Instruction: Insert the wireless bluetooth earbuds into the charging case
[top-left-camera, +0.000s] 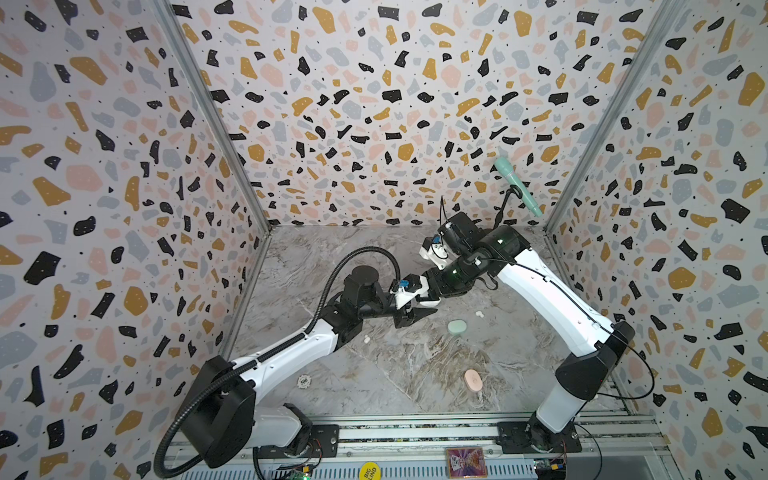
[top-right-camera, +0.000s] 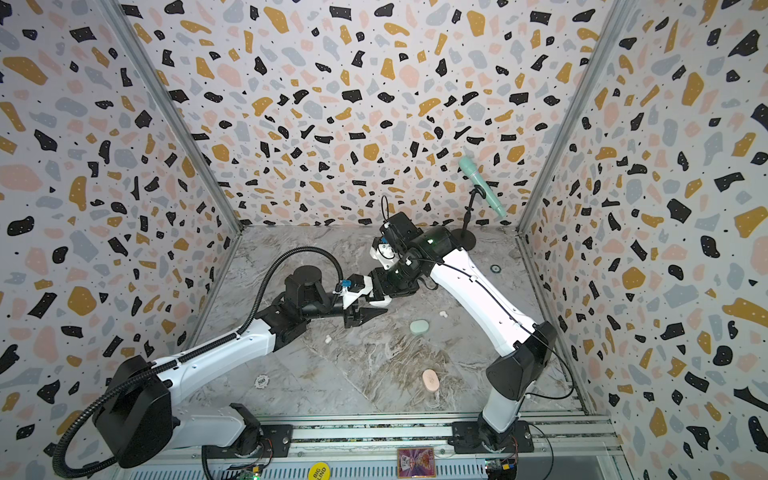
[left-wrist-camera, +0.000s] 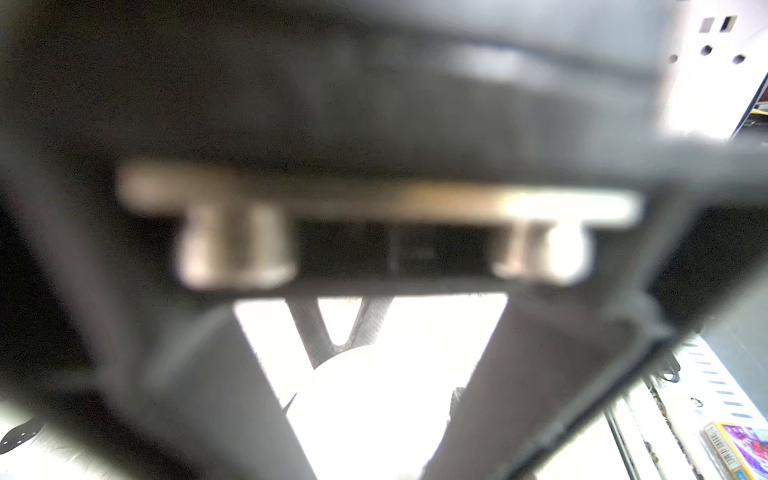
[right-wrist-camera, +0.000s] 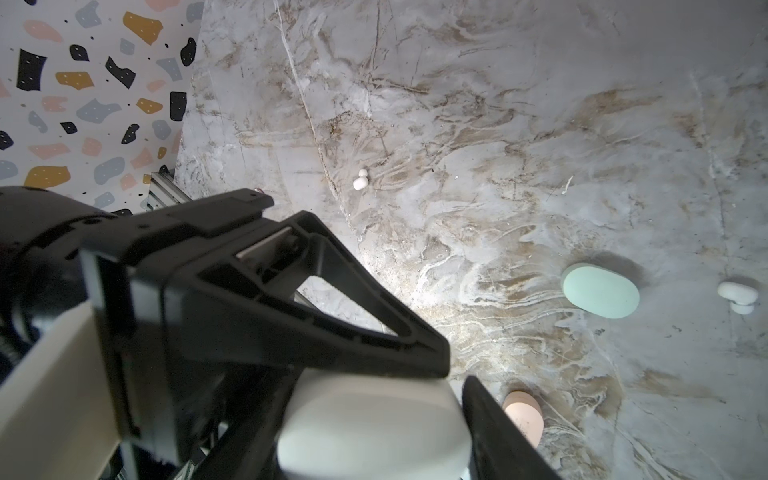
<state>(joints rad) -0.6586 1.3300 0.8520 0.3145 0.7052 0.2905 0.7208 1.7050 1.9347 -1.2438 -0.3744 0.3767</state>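
Hard up against the right wrist camera sits a white case (right-wrist-camera: 365, 424), smooth and rounded, held between the right fingers (right-wrist-camera: 498, 432), which stand partly apart and are closed on its sides. The left fingers (right-wrist-camera: 407, 349) come in from the side, with one black triangular tip lying over the top of that case and seemingly touching it. They stand about half open. On the marble worktop (right-wrist-camera: 457, 124) a white earbud (right-wrist-camera: 360, 181) lies alone in the open. A second white earbud (right-wrist-camera: 737, 293) lies well apart from it, just beside a closed mint green case (right-wrist-camera: 600, 291). A pale pink case (top-left-camera: 473, 380) lies nearer the front rail. A poker chip (top-left-camera: 304, 380) rests near the left arm, and a mint microphone (top-left-camera: 517, 187) stands at the back.
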